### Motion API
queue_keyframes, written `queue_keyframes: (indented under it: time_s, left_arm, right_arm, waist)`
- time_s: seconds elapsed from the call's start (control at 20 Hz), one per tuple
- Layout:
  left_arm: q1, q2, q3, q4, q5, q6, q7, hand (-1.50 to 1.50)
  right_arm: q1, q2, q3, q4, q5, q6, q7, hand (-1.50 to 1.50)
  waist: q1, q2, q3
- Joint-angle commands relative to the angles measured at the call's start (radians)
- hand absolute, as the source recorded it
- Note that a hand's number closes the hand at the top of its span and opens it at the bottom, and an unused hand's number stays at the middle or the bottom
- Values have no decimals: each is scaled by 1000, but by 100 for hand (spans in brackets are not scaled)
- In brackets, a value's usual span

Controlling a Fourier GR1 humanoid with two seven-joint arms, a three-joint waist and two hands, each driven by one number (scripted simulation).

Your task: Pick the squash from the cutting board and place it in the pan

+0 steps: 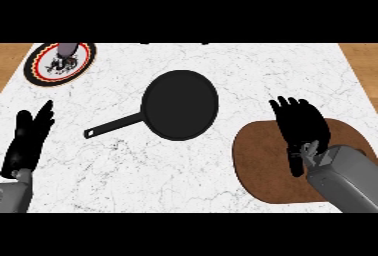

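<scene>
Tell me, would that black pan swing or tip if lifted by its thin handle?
Probably. The pan has a wide round bowl and a thin handle off to one side, so its weight likely sits far from the grip. It looks rigid. Pushed at the handle, it would probably pivot on the counter.

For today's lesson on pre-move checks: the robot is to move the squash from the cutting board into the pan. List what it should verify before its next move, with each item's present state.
1. Squash located: cannot tell. None shows on the cutting board; the right hand covers part of it.
2. Right hand over the board: ok, fingers straight, palm down.
3. Squash held: cannot tell, nothing visible under the hand.
4. Pan free to receive: ok, nothing lies in it, handle points toward the lower left.
5. Path from board to pan: ok, only bare counter between them.
6. Left hand out of the way: ok, resting open at the left edge; the plate sits far off.
</scene>
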Motion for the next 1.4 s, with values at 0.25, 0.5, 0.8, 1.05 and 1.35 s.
queue_keyframes:
  time_s: [0.25,0.5,0.8,1.05,1.35]
  left_arm:
    - [19,-16,18,-79,-19,-2,57,0]
    - [12,-19,52,-1,-31,-39,-12,0]
    - [-36,-41,69,79,-60,-44,-45,0]
    - [37,-72,52,-64,-95,-23,18,0]
    - [34,-85,80,-35,-106,-44,-15,0]
  right_arm:
    - [104,62,1,-4,155,55,37,-150]
    - [50,75,-98,128,226,66,-109,-150]
    - [96,168,-94,124,325,70,-104,-150]
    - [157,129,-166,36,350,138,-148,-150]
    - [125,177,-209,222,460,53,-249,-150]
  waist:
    - [-4,-2,1]
    - [-2,0,0]
    - [-6,1,0]
    - [-8,-2,0]
    - [-4,0,0]
